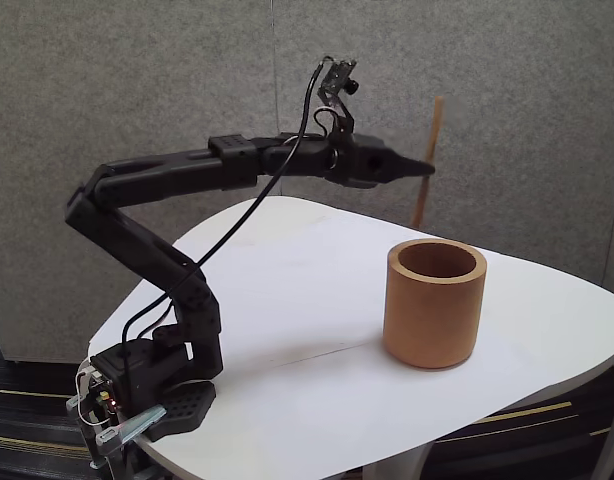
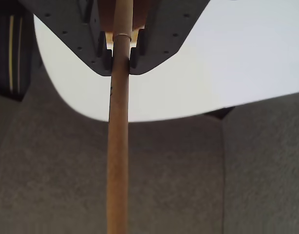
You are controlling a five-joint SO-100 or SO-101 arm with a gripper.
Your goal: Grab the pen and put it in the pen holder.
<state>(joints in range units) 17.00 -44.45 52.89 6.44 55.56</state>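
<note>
My black gripper (image 1: 424,167) is raised high above the white table (image 1: 287,300), shut on the pen (image 1: 430,160). The thin tan pen stands nearly upright in the jaws, sticking out above and below the fingertips. The pen holder (image 1: 434,303), a thick-walled tan round cup, stands on the table below and slightly in front of the gripper, its opening facing up. In the wrist view the pen (image 2: 118,146) runs from the closed gripper (image 2: 120,56) straight down to the bottom edge, with the table's edge (image 2: 213,73) behind it.
A grey fabric wall (image 1: 137,80) stands behind the table. The arm's base (image 1: 152,385) is clamped at the table's front left corner, with a black cable (image 1: 257,200) looping along the arm. The table's rounded far edge and the grey wall (image 2: 188,185) show in the wrist view.
</note>
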